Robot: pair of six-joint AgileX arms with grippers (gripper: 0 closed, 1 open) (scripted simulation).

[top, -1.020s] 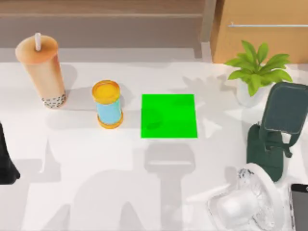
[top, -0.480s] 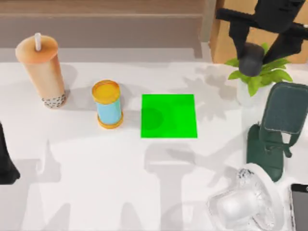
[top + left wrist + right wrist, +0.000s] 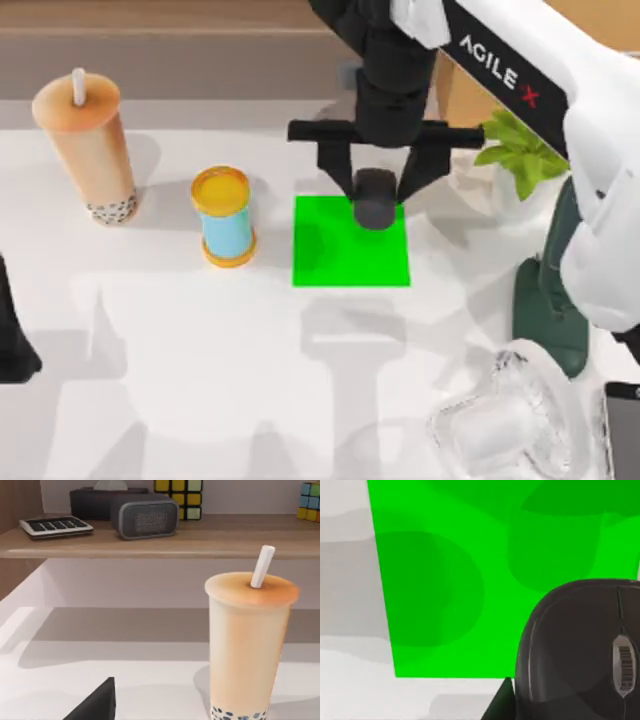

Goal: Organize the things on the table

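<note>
My right gripper (image 3: pixel 375 185) hangs over the far right corner of the green patch (image 3: pixel 330 250), shut on the small black rounded gadget (image 3: pixel 374 200). In the right wrist view the gadget (image 3: pixel 580 650) shows a scroll wheel and sits just above the green patch (image 3: pixel 445 580). The tall orange-beige bubble tea cup (image 3: pixel 88 140) with a white straw stands upright at the back left, and the left wrist view faces this cup (image 3: pixel 247 645). The white fan (image 3: pixel 510 420) with a clear cage lies at the front right, beside the smartphone (image 3: pixel 625 430). My left gripper (image 3: pixel 10 335) is parked at the left edge.
A blue can with an orange lid (image 3: pixel 225 215) stands left of the patch. A potted plant (image 3: pixel 525 150) and a dark green stand (image 3: pixel 550 310) occupy the right side. Behind the table, a shelf holds a keypad (image 3: pixel 56 526), a grey speaker (image 3: pixel 145 516) and a puzzle cube (image 3: pixel 178 492).
My right arm has swung in from the back right, carrying the black gadget leftward and down to the green patch. The left arm has stayed put.
</note>
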